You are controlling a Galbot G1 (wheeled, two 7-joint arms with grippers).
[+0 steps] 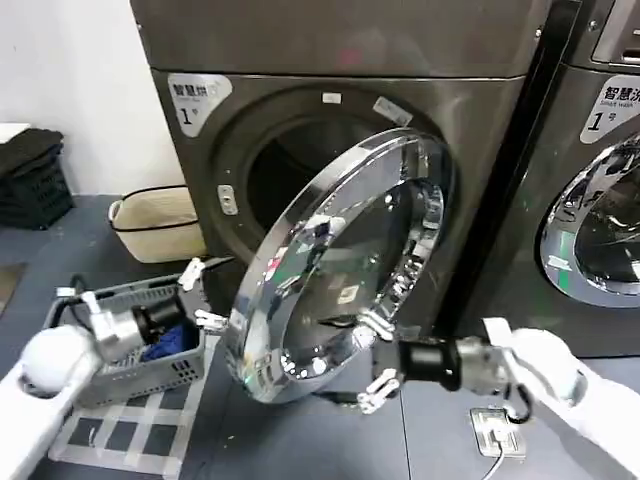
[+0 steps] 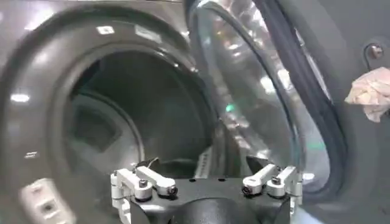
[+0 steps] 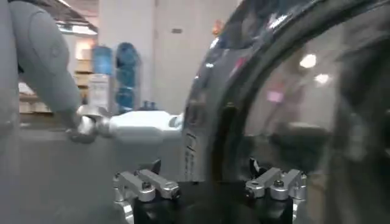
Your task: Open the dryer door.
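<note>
On the grey floor (a white wall behind), the dryer labelled "1" has its dryer door swung open, with the spread left tool and spread right tool at its rim.

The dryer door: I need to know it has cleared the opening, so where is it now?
In the head view the dryer door hangs swung open before the dryer, between the left gripper and the right gripper.
</note>
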